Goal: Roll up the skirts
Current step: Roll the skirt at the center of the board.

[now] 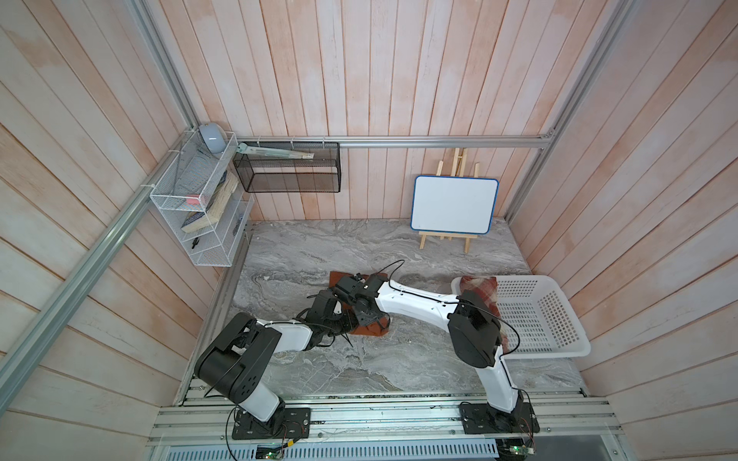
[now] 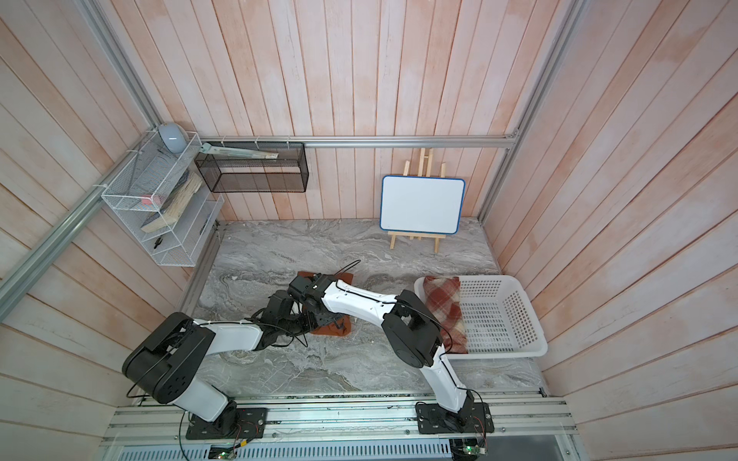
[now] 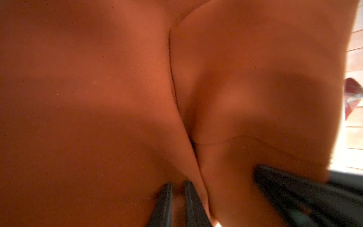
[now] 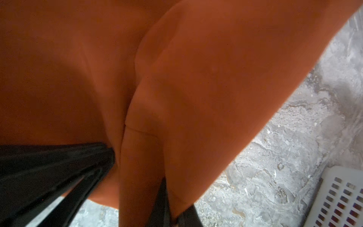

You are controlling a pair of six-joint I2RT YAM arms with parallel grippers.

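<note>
Top view: two skirts (image 1: pixel 375 329) (image 1: pixel 481 288), one basket (image 1: pixel 553 353)

Plaid skirt (image 2: pixel 443 303) in white basket (image 2: pixel 487 278): red & cream checks. Plain skirt (image 2: pixel 331 329) beside basket: rust-orange thruout, on grey-veined marble-look table (image 2: pixel 303 247).

No legible text, label or number anywhere.

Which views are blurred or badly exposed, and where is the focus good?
Left wrist view: the orange skirt fills the frame, too close and soft; the wall strip beside it is overexposed. Right wrist view: the skirt is soft too, but the table looks sharper. Both top views: even light, sharp, no strong glare.
</note>
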